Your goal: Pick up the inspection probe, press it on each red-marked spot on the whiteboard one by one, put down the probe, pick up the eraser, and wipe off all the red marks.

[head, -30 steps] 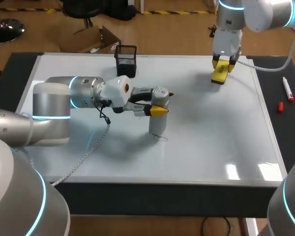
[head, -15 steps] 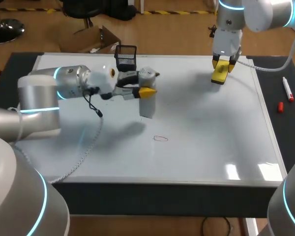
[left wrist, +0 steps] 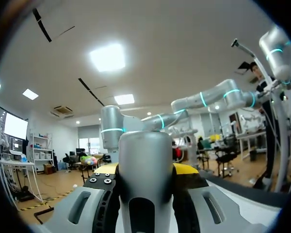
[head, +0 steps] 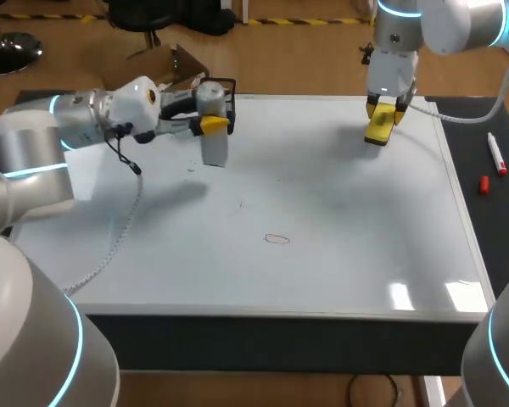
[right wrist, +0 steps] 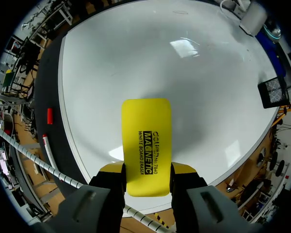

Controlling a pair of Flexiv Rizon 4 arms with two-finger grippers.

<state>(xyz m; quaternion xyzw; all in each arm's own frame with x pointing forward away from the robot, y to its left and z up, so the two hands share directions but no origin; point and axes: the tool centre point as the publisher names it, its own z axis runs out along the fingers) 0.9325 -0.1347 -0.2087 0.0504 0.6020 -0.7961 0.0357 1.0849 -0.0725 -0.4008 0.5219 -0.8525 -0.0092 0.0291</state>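
Note:
My left gripper is shut on the grey cylindrical probe, which hangs upright above the whiteboard at the back left, just in front of the black mesh basket. In the left wrist view the probe fills the space between the yellow-tipped fingers. A small oval mark is drawn near the board's middle. Over the board's back right, my right gripper is shut on the yellow eraser. The eraser sticks out beyond that gripper, above the board.
A marker and a red cap lie on the dark strip to the right of the board. Faint small strokes show on the board left of its middle. The basket stands at the board's back edge.
My left arm has lifted the probe off the oval mark and carried it back and left toward the basket. The right arm with the eraser has not moved.

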